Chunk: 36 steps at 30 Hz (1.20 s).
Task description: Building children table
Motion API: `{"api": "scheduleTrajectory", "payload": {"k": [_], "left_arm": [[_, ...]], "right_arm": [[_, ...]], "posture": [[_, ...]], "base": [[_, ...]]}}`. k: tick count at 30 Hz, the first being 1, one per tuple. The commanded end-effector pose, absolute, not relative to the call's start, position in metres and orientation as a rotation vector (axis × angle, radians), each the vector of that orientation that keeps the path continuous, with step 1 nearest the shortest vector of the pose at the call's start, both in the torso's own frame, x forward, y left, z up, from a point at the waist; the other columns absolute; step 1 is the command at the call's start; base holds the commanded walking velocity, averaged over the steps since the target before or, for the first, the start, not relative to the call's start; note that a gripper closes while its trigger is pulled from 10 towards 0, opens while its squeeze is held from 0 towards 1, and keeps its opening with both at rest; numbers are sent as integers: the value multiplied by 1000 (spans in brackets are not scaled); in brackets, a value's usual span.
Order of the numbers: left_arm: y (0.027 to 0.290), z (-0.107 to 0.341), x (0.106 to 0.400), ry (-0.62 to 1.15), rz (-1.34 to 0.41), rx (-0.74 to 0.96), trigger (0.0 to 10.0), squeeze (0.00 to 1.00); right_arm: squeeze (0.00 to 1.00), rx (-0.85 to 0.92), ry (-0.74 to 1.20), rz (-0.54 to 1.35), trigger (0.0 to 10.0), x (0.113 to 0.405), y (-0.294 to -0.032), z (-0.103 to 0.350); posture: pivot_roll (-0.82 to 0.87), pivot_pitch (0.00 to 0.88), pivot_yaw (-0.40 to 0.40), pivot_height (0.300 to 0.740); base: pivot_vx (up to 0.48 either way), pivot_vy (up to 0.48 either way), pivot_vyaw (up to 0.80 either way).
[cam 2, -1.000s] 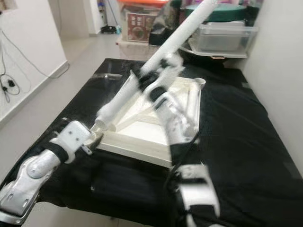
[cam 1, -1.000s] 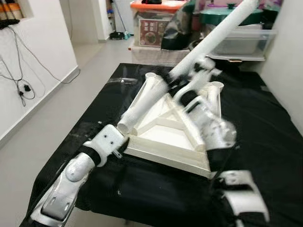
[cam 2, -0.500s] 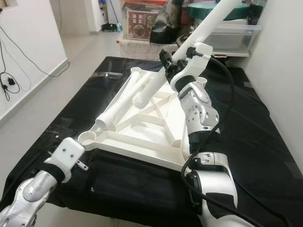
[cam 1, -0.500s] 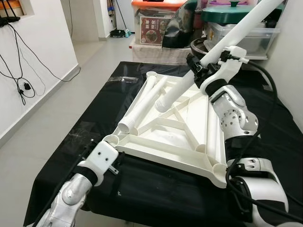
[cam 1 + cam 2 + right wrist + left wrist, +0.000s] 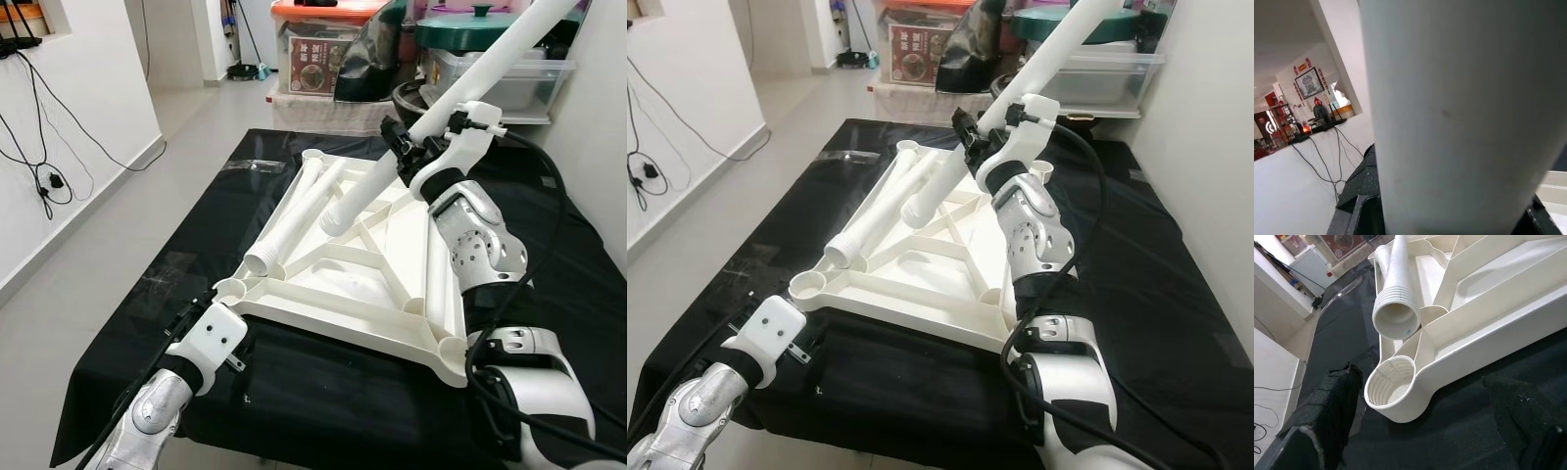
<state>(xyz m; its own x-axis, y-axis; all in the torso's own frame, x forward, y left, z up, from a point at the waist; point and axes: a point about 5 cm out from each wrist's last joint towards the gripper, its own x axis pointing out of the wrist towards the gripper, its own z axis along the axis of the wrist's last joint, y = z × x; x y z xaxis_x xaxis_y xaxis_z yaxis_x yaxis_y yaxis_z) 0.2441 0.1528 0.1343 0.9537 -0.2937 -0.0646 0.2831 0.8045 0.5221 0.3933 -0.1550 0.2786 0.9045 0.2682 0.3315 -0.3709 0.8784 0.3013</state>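
The white table top (image 5: 364,284) lies upside down on the black-covered table (image 5: 323,392). Two white legs (image 5: 294,211) rest along its left side. My right gripper (image 5: 400,145) is shut on a third long white leg (image 5: 460,83), held tilted above the top, lower end (image 5: 338,217) over the ribs. That leg (image 5: 1459,122) is pressed close in the right wrist view. My left gripper (image 5: 1419,376) is open at the near left corner, its fingers (image 5: 1327,416) on either side of the empty corner socket (image 5: 1391,387) without touching it. A lying leg's ribbed mouth (image 5: 1397,318) is just beyond.
Storage boxes (image 5: 323,54), a clear plastic bin (image 5: 509,88) and a green lidded pot (image 5: 475,24) crowd the far end of the table. A white wall with hanging cables (image 5: 44,166) runs along the left, with tiled floor (image 5: 147,206) between. Another wall (image 5: 598,117) stands close on the right.
The blur of a second ago has settled. My right gripper has carried the leg to the right over the top. My left wrist has sunk a little towards the near edge.
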Motion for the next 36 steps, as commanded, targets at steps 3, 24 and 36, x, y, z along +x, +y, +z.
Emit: {"api": "scheduleTrajectory", "payload": {"k": [3,24,36], "left_arm": [[150,128,244,-2,-307,560,10000,0],[146,147,245,-55,-461,384,10000,0],[154,184,244,-119,-648,328,10000,0]], "right_arm": [[0,355,-313,369,0,393,-151,282],[0,367,-468,1044,0,344,-112,297],[0,291,-403,1402,0,319,-91,285]], "posture": [[99,0,-54,740],[110,0,-53,740],[124,0,-60,740]], "base": [[0,0,0],[0,0,0],[0,0,0]]}}
